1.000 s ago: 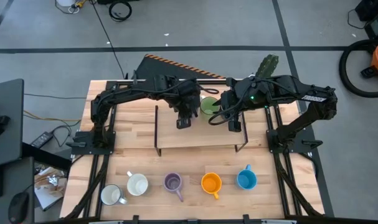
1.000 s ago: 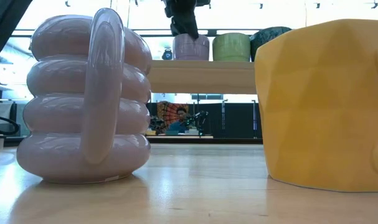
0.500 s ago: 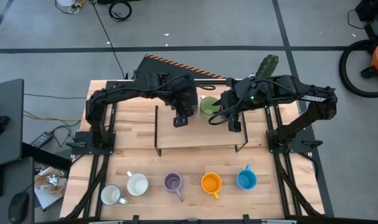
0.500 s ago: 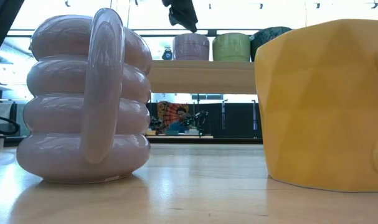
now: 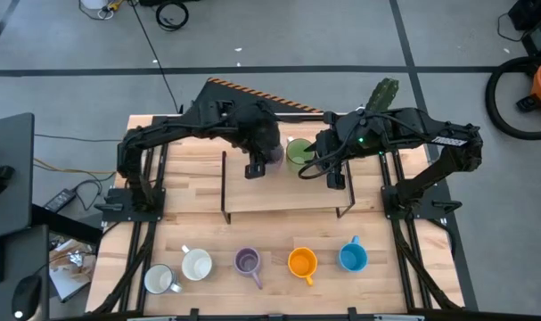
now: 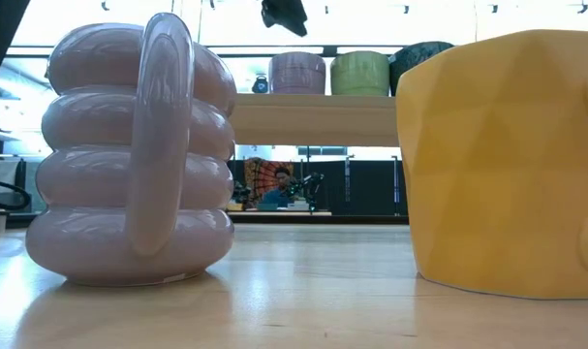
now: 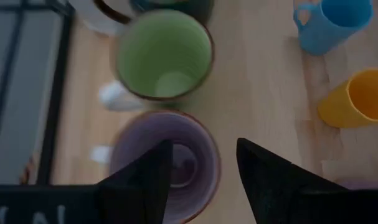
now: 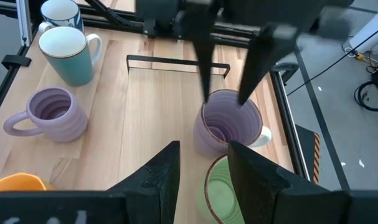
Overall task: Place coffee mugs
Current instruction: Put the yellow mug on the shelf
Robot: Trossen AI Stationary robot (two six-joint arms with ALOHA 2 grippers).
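Left wrist view: lilac mug [image 7: 167, 165] beneath open jaws

Left pincer [image 8: 229, 59] open, right pincer [image 8: 203, 163] parted.

Probably a lab, taped concrete floor [image 5: 341, 36], loose cables [image 5: 168, 13], shop vacuum [image 5: 528, 89]

High view: overhead, straight down, whole pale wooden table [image 5: 163, 214]. Low view: table-top level, very close to ribbed lilac mug [image 6: 129, 155]. Wrist views: each looks steeply down, close; both share the ribbed lilac mug on the raised shelf [image 7: 167, 162] and glossy green mug [image 8: 229, 186].
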